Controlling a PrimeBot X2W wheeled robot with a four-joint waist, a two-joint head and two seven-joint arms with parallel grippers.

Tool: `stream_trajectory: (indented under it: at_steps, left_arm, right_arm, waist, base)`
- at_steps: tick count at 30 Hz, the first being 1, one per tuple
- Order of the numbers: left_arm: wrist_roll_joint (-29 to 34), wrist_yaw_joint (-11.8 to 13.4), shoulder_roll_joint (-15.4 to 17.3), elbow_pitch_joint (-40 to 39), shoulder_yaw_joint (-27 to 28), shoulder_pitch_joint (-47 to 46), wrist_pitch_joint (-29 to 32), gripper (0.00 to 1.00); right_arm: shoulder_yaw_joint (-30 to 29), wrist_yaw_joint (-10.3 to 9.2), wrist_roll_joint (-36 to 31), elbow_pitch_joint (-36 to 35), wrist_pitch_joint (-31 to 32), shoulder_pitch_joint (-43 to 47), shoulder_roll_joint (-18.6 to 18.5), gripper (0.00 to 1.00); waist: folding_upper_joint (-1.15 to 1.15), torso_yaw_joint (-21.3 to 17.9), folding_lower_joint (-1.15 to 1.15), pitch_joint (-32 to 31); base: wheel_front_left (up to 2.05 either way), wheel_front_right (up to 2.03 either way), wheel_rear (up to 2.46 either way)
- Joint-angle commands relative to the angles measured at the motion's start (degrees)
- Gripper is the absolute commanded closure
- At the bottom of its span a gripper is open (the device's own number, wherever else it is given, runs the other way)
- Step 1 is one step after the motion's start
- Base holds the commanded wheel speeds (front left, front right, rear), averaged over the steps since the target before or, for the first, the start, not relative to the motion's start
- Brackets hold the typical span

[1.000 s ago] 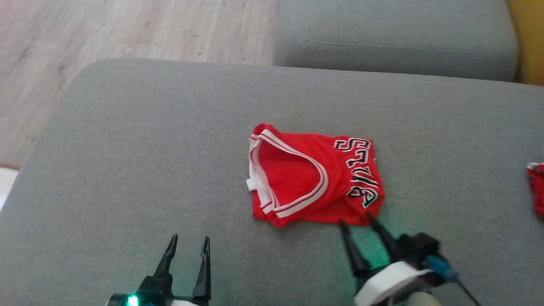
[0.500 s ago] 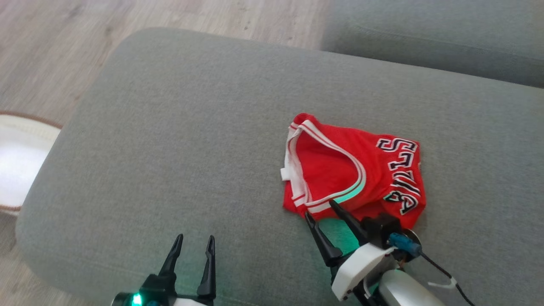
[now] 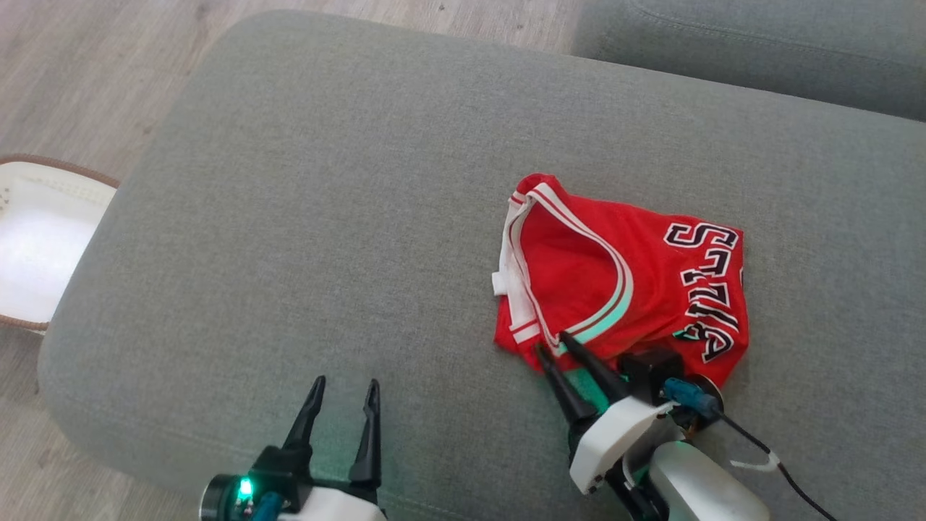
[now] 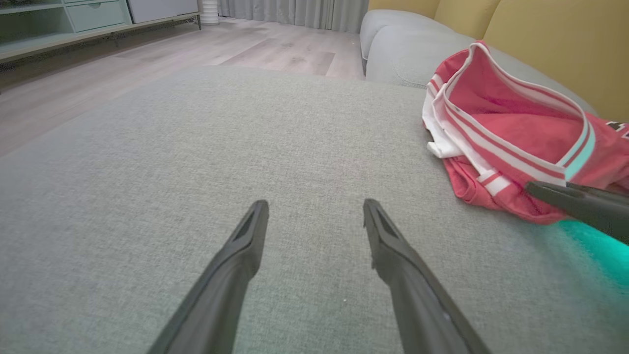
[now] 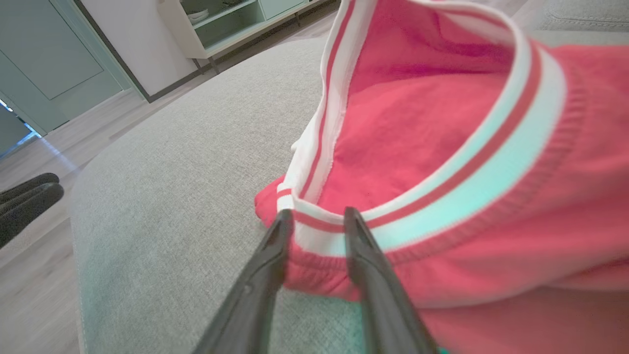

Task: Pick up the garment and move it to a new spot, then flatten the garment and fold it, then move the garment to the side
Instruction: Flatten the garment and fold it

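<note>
The garment (image 3: 629,289) is a red jersey with white-and-red trim and black lettering, lying crumpled on the grey sofa cushion (image 3: 325,217). My right gripper (image 3: 552,343) is at its near edge, and its two fingers are closing around the striped trim, not yet pinching it. The right wrist view shows this close up: the fingers of the right gripper (image 5: 318,214) stand on either side of the band of the garment (image 5: 442,123). My left gripper (image 3: 346,382) is open over bare cushion, well left of the jersey. In the left wrist view the left gripper (image 4: 314,204) holds nothing, with the garment (image 4: 511,132) off to its right.
A second grey cushion (image 3: 759,51) lies at the back right. The cushion's left and front edges drop to wood floor (image 3: 87,65), where a white basket (image 3: 36,246) stands. A yellow backrest (image 4: 540,34) rises behind the jersey.
The head camera has shifted. My right gripper has moved left along the jersey's near edge and its fingers have narrowed onto the striped trim. The left gripper has stayed open.
</note>
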Motion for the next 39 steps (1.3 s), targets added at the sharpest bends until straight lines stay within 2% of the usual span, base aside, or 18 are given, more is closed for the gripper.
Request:
stream_trajectory:
  at_steps: [1,6,13,19,20,21,26,30,32,39]
  left_arm:
    - [-0.46,0.36,0.00,-1.97,1.44,-1.95,-0.47,0.00]
    - [-0.37,0.30,0.00,-2.14,1.13,-2.03,-0.47,0.00]
    - [0.17,-0.47,0.00,-1.65,0.53,-2.30,-0.47,0.00]
    - [0.30,-1.02,0.00,-0.76,-0.19,-1.87,-0.47,0.00]
    - [0.25,-1.04,0.00,-0.67,-0.26,-1.76,-0.47,0.00]
    - [0.27,-1.07,0.00,-0.59,-0.33,-1.67,-0.47,0.00]
    - [0.51,-0.89,0.00,-0.49,0.76,-1.19,-0.47,0.00]
    - [1.23,-0.82,0.00,-0.84,2.27,-1.03,-0.47,0.00]
    - [1.64,-0.86,0.00,-1.21,2.85,-1.15,-0.47,0.00]
    - [2.87,-0.73,0.00,-1.81,4.87,-1.65,-0.47,0.00]
  right_arm:
    - [1.13,-0.04,0.66,-1.61,-0.46,-1.91,0.17,1.00]
    - [1.93,-0.04,1.71,-2.99,-0.73,-2.43,0.17,1.00]
    - [6.78,-0.04,5.47,-6.43,-0.87,-6.35,0.17,1.00]
    - [10.19,-0.04,8.99,-3.39,1.92,-9.08,0.17,1.00]
    - [10.57,-0.04,9.70,-2.52,2.68,-9.14,0.17,0.61]
    - [10.83,-0.04,10.41,-1.96,2.91,-9.22,0.17,0.00]
    - [12.17,-0.04,12.07,-1.83,0.92,-9.63,0.17,0.00]
    - [9.29,-0.04,10.55,-2.63,-0.71,-9.51,0.17,0.00]
    - [4.85,-0.04,8.84,-3.74,-0.88,-8.90,0.17,0.00]
    - [-14.01,-0.04,-3.19,-8.60,-0.94,-1.11,0.16,0.00]
  waist:
    - [0.00,-0.18,-0.01,0.05]
    - [0.00,-0.35,-0.01,0.02]
    - [0.00,1.14,-0.01,-0.71]
    - [0.00,3.67,-0.01,-1.41]
    - [0.00,3.98,-0.01,-1.49]
    - [0.00,4.25,-0.01,-1.57]
    - [0.00,3.56,-0.01,-2.16]
    - [0.00,1.11,-0.01,-3.20]
    - [0.00,-0.54,-0.01,-3.63]
    - [0.00,-6.99,-0.01,-5.30]
  base:
    - [0.00,0.00,0.00]
    - [0.00,0.00,0.00]
    - [0.00,0.00,0.00]
    - [0.00,0.00,0.00]
    - [0.00,0.00,0.00]
    - [0.00,0.00,0.00]
    - [0.00,0.00,0.00]
    - [0.00,0.00,0.00]
    - [0.00,0.00,0.00]
    - [0.00,0.00,0.00]
